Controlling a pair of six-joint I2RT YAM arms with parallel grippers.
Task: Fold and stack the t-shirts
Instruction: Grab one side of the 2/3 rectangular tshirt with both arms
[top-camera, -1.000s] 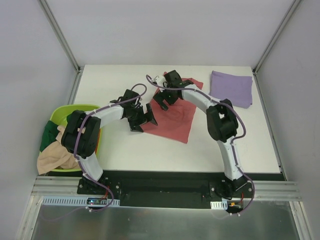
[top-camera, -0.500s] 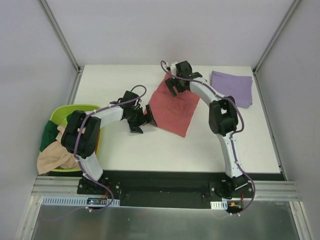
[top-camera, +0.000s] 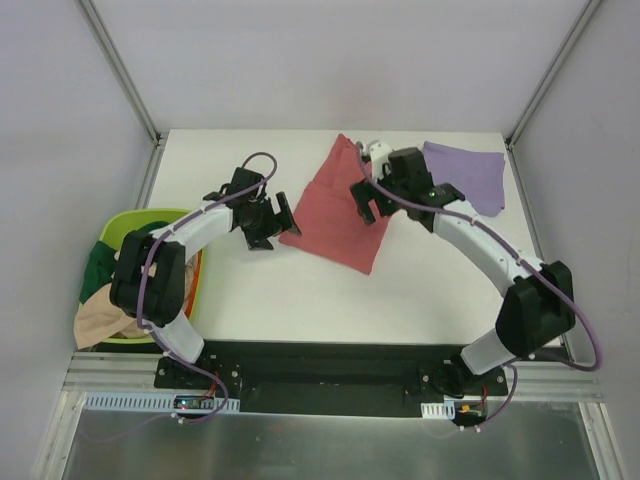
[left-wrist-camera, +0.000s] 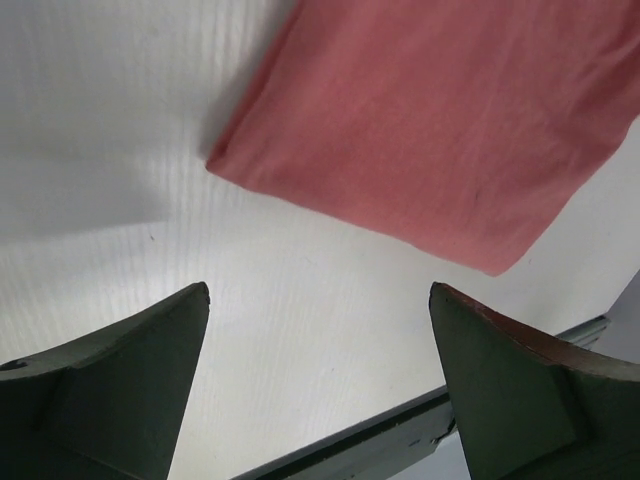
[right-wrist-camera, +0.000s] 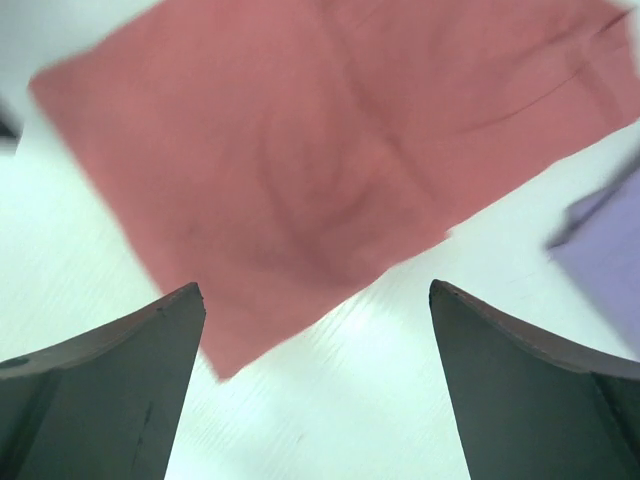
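A folded red t-shirt (top-camera: 335, 210) lies flat in the middle of the white table; it also shows in the left wrist view (left-wrist-camera: 440, 120) and the right wrist view (right-wrist-camera: 320, 150). A folded purple t-shirt (top-camera: 465, 175) lies at the back right, its corner in the right wrist view (right-wrist-camera: 600, 250). My left gripper (top-camera: 275, 222) is open and empty just left of the red shirt. My right gripper (top-camera: 372, 203) is open and empty above the red shirt's right edge.
A green basket (top-camera: 150, 225) at the table's left edge holds several unfolded shirts, green and beige. The table's front edge (left-wrist-camera: 400, 440) shows in the left wrist view. Grey walls and metal posts enclose the table.
The red shirt has shifted slightly toward the back. My right gripper drew back toward the right. My left gripper moved left off the shirt.
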